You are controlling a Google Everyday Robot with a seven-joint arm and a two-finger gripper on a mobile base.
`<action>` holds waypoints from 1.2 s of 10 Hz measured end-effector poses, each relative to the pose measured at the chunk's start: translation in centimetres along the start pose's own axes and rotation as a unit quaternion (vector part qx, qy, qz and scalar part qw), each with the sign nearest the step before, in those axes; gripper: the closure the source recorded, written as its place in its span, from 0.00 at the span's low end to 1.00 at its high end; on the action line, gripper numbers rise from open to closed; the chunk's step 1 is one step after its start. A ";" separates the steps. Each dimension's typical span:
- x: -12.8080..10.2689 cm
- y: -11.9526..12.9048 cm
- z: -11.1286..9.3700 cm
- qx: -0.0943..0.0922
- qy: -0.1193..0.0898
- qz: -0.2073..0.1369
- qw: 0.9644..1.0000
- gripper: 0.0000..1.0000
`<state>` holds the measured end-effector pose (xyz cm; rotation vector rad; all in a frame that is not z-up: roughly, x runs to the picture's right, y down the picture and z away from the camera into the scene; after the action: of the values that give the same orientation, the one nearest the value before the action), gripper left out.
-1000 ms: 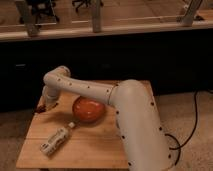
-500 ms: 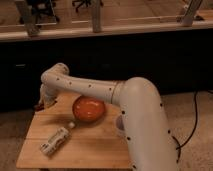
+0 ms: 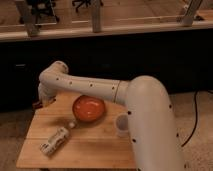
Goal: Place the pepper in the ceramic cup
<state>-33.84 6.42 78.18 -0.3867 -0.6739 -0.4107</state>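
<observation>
Bowl [image 3: 89, 108], bottle [image 3: 55, 141], cup [image 3: 121, 125]: one each; end effector [image 3: 43, 102] at table's [image 3: 95, 150] left, state unclear.

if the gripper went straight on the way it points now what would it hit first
The gripper points down over the far left corner of the table, so it would likely meet the wood of the table first. Depth is unclear.
</observation>
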 end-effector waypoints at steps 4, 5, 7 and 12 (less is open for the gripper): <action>-0.8 0.1 -1.4 0.013 0.005 -0.008 1.000 1.00; -1.0 0.2 -1.6 0.015 0.006 -0.009 1.000 1.00; -1.4 0.2 -2.3 0.022 0.009 -0.013 1.000 1.00; -2.5 0.4 -3.7 0.035 0.015 -0.022 0.999 1.00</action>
<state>-33.51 5.57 73.77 -0.3002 -0.6663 -0.4326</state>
